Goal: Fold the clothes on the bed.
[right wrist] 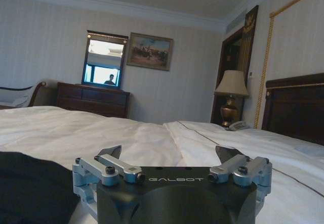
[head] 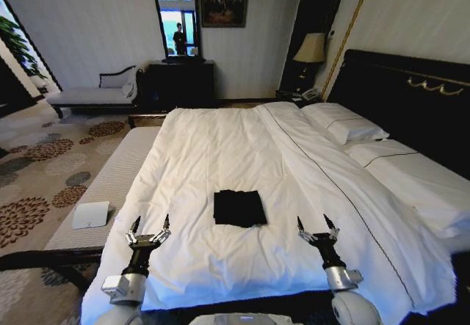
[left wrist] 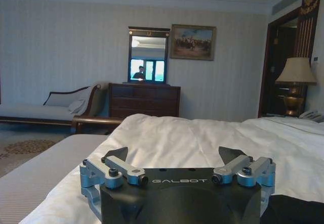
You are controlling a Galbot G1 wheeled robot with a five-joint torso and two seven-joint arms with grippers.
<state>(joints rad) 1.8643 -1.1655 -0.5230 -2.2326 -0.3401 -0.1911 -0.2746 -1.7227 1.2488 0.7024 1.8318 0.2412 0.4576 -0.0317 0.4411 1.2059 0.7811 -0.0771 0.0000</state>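
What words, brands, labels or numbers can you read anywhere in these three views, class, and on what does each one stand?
"GALBOT": on the black housing of the left pincer, in its wrist view.
"GALBOT": on the black housing of the right pincer, in its wrist view.
Folded black T-shirt on the bed: no lettering shows.
Framed painting on the wall: no legible text.

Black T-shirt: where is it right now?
Head view: the folded black cotton T-shirt lies on the white duvet of the bed near its foot, between the left end effector and right end effector, touching neither.
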